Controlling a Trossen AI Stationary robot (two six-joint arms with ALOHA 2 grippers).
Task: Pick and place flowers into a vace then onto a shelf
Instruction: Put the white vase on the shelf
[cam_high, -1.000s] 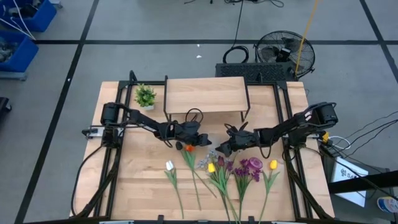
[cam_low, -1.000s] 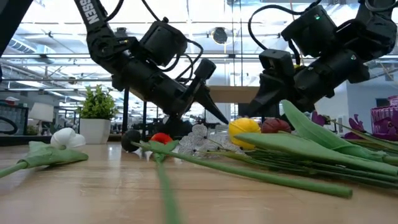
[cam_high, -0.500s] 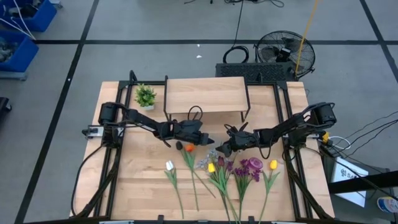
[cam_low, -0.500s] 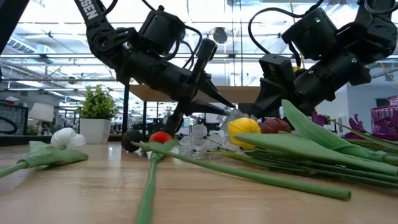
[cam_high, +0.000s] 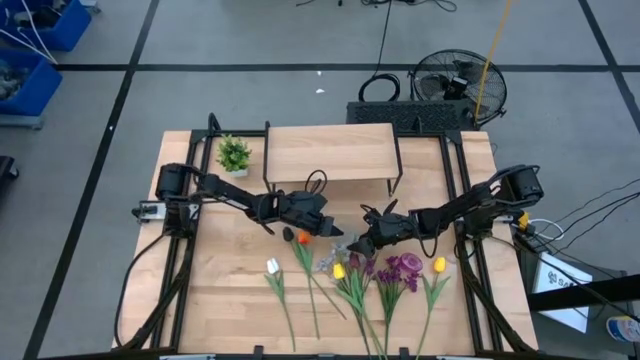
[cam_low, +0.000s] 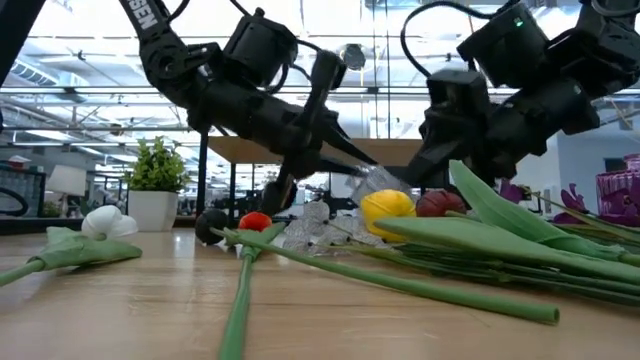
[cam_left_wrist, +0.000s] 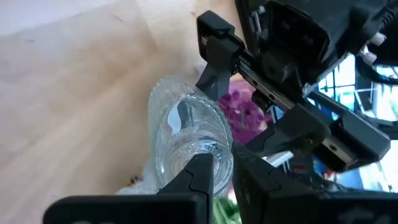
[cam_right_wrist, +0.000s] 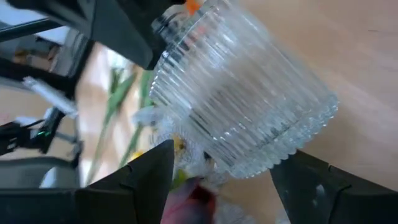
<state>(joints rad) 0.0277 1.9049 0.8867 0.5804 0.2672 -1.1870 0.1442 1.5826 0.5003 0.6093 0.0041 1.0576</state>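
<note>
A clear ribbed glass vase (cam_high: 346, 238) hangs on its side between my two grippers, in front of the shelf (cam_high: 330, 152). My left gripper (cam_high: 328, 229) is shut on its mouth end. My right gripper (cam_high: 362, 243) is closed wide on its base end. The flowers lie flat on the table nearer the front: a white tulip (cam_high: 272, 266), an orange tulip (cam_high: 303, 238), a yellow tulip (cam_high: 340, 270), purple blooms (cam_high: 405, 265), another yellow tulip (cam_high: 439, 265) and a pale spray (cam_low: 315, 228). My left gripper pinches the vase's rim (cam_left_wrist: 221, 163), seemingly with one finger (cam_left_wrist: 199, 177) inside the mouth and the other (cam_left_wrist: 256, 182) outside the wall. It comes from the table's left, slanting down. The vase is clear of the table. My right gripper holds the vase's base end (cam_right_wrist: 267, 146) between its two wide-set fingers (cam_right_wrist: 146, 177), which lie across the ribbed body. It comes from the table's right, slanting down. The vase lies tilted on its side above the flowers, off the table.
A small green plant in a white pot (cam_high: 234, 153) stands at the back left beside the shelf. The flower heads and stems fill the near middle and right of the table. Bare wood lies at the near left (cam_high: 225, 290).
My left gripper has shut on the vase's mouth end, tipped and risen slightly. The orange tulip's stem has swung a little on the table. My right gripper has kept its hold.
</note>
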